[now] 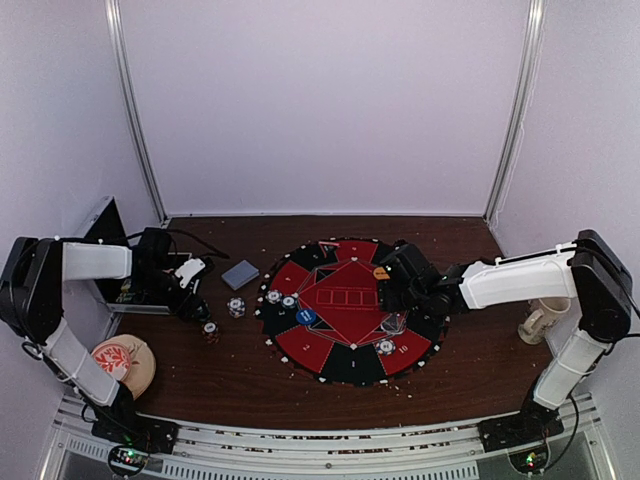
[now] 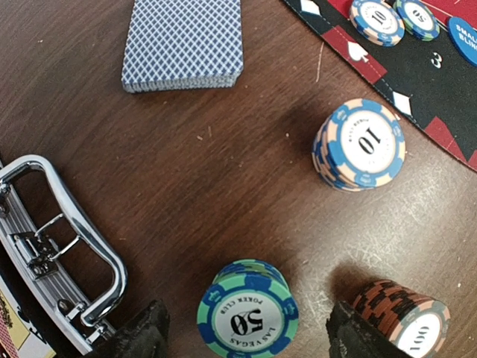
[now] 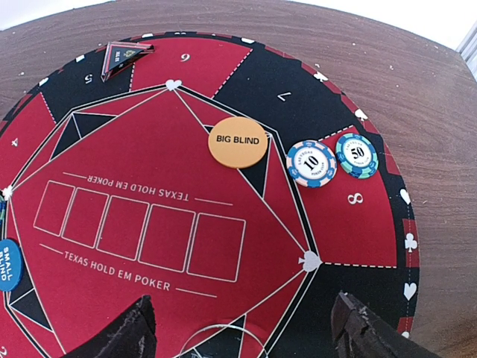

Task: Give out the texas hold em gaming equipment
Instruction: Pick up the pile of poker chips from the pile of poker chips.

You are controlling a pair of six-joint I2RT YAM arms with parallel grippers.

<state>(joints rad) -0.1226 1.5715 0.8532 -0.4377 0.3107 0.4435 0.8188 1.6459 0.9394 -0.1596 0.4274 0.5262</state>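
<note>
A teal "50" chip stack (image 2: 247, 309) stands on the wood between the fingers of my left gripper (image 2: 250, 337), which is open, with a gap on each side. A reddish "100" stack (image 2: 408, 322) sits just outside the right finger (image 2: 356, 337). A blue-and-peach "10" stack (image 2: 360, 145) and a blue-backed card deck (image 2: 184, 45) lie farther off. My right gripper (image 3: 246, 335) hovers open over the round mat (image 3: 350, 231), above a clear disc (image 3: 223, 344). On the mat are an orange BIG BLIND disc (image 3: 238, 142), a "10" chip (image 3: 311, 163), a "50" chip (image 3: 356, 155) and a blue SMALL BLIND disc (image 3: 7, 265).
The metal case (image 2: 67, 246) with its handle lies close to the left of the left gripper (image 1: 195, 305). A mug (image 1: 540, 320) stands at the right beside the right arm. A round plate (image 1: 123, 362) sits at the near left. White walls close in the back and sides.
</note>
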